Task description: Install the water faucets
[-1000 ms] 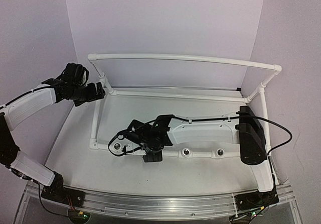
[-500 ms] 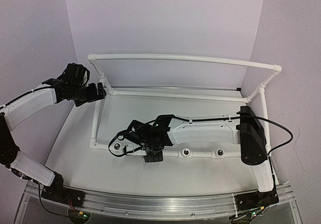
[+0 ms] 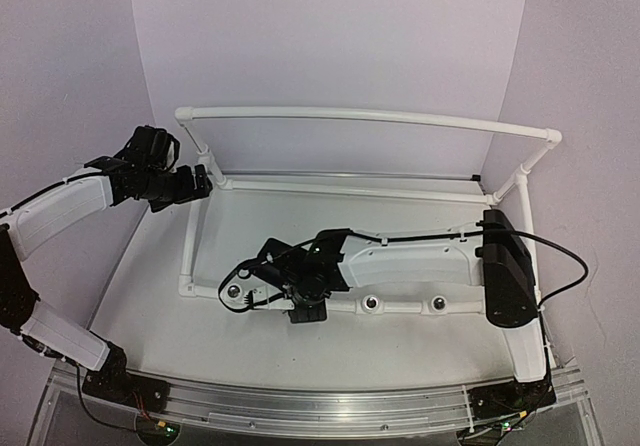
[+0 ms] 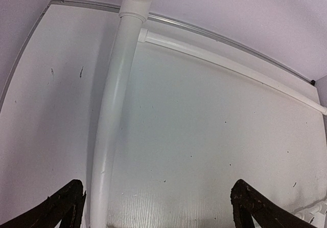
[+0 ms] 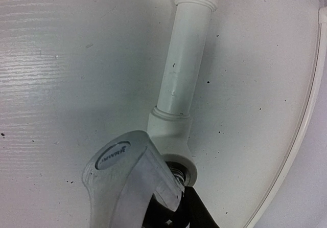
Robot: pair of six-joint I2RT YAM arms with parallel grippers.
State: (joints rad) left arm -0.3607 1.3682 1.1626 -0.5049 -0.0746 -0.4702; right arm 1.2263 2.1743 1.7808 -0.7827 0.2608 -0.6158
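Note:
A silvery-grey faucet (image 5: 127, 187) with a round cap on its head is in my right gripper (image 5: 179, 210), which is shut on it. Its threaded end sits at the mouth of a socket in the white pipe fitting (image 5: 173, 136). In the top view my right gripper (image 3: 255, 284) reaches left over the front pipe of the white frame (image 3: 400, 308), and the faucet is hidden under it. My left gripper (image 3: 203, 182) is open and empty, held above the frame's back left corner. In the left wrist view its fingertips (image 4: 66, 207) straddle the left pipe and bare table beside it.
Two open round sockets (image 3: 371, 304) (image 3: 437, 304) sit in the front pipe to the right of my right gripper. A raised rail (image 3: 370, 116) spans the back of the frame. Purple walls close in on the left, back and right.
My right wrist has shifted very slightly at the front pipe. The left arm has not moved.

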